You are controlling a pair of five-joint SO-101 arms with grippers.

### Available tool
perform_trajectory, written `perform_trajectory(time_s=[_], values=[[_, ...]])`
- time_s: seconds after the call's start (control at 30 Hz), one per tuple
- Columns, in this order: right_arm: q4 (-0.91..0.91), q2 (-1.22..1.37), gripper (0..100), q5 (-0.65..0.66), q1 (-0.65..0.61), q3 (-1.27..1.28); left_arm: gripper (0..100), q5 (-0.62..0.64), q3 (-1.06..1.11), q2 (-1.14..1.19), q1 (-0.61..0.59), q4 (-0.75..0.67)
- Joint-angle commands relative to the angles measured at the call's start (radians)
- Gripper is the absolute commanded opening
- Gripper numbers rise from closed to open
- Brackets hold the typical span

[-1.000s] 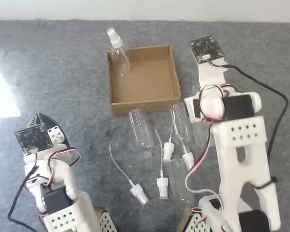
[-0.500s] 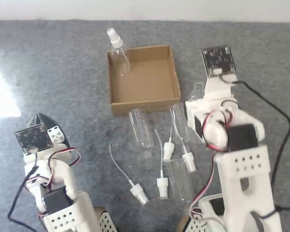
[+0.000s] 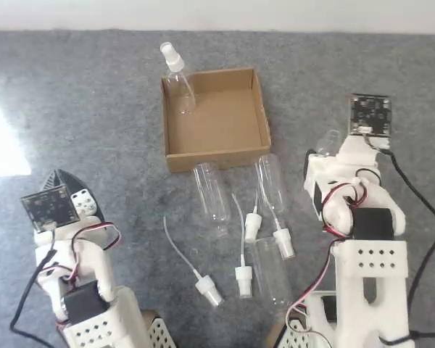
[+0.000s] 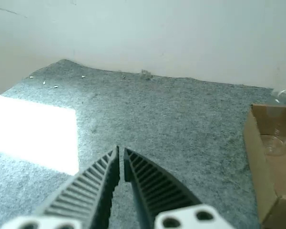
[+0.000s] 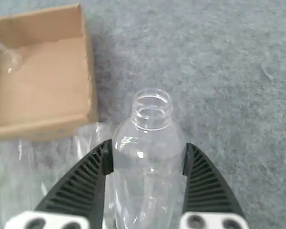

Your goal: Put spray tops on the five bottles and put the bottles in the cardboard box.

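Nearest the arm bases, four spray tops (image 3: 243,279) with thin tubes are seen lying loose on the grey surface (image 3: 94,109) between the two arms. Three clear bottles (image 3: 270,272) are laid on their sides among them, two of them just in front of the box. To the left, the left gripper (image 4: 121,162) is pressed together on nothing, above bare surface. To the right, the right gripper (image 5: 147,148) is pinching a fourth bottle (image 5: 150,133) by its body, with the open neck pointed away from the wrist, right of the box. Farther off, the cardboard box (image 3: 217,158) is set open on the surface. In its far left corner a capped bottle (image 3: 178,83), fitted with a spray top, is stood upright.
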Motion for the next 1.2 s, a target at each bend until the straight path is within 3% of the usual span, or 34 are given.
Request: perform_trajectory(time_s=[0.0,0.1,0.47,0.7,0.9,1.17], values=[[-0.074,-0.031,9.1,-0.052,0.024,0.006,2,-0.1,-0.127,-0.017,0.103,0.069],[-0.079,-0.03,9.2,-0.081,0.039,0.012,2,-0.183,-0.157,-0.017,0.187,0.126],[-0.142,-0.025,9.1,-0.112,0.12,0.043,1,-0.451,-0.328,-0.015,0.295,0.374],[-0.163,-0.022,9.1,-0.112,0.16,0.051,1,-0.555,-0.354,0.0,0.336,0.448],[-0.163,-0.022,9.2,-0.14,0.165,0.051,1,-0.632,-0.438,0.229,0.382,0.5],[-0.163,-0.021,9.4,-0.144,0.183,0.051,2,-0.83,-0.608,0.488,0.476,0.671]])
